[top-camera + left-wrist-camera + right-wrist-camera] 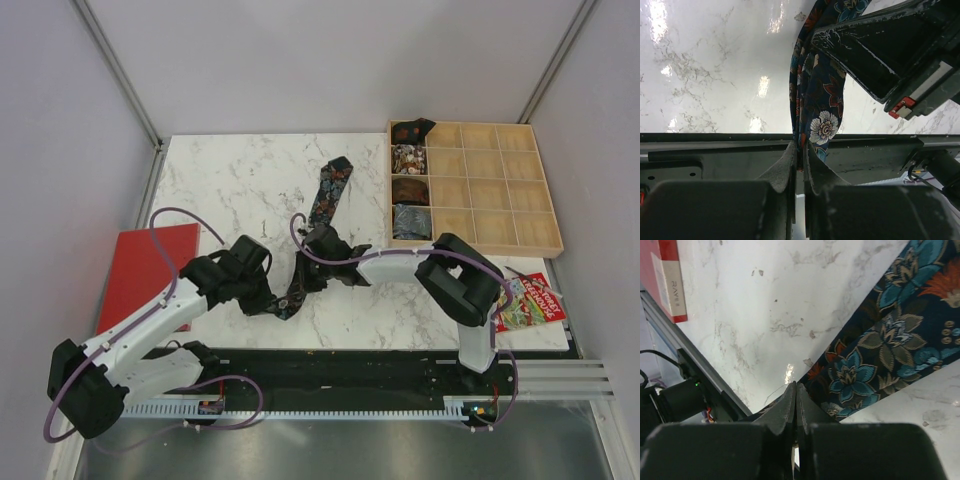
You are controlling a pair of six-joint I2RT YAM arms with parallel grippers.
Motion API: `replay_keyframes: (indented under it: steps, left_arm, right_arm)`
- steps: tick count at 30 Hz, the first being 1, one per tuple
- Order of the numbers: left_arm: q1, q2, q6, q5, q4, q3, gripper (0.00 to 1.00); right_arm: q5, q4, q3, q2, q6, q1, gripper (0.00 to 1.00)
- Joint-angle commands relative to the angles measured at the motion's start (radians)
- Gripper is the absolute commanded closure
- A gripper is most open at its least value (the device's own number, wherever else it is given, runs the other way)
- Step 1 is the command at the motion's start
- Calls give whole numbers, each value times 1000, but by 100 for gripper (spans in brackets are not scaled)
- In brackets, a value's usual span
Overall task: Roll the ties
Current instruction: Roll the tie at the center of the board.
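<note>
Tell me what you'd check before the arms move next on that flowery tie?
1. Left gripper pinches the tie: ok.
2. Right gripper holds fabric: cannot tell; it is shut at the tie's edge.
3. Tie rolled up: not ok; it lies stretched on the table.
4. Free compartments in the wooden tray: ok.
5. Room between the two grippers: cannot tell; they sit close.
</note>
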Motion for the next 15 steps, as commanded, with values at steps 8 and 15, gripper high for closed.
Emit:
replay_keyframes:
  steps: [8, 15]
  left_arm:
    - [-4, 28, 24, 5, -37, 54, 98]
    - [-4, 100, 34, 20, -17, 120, 98]
  right_arm:
    - [75, -47, 21, -77, -28, 3, 94]
    - [87, -33, -11, -91, -25, 11, 94]
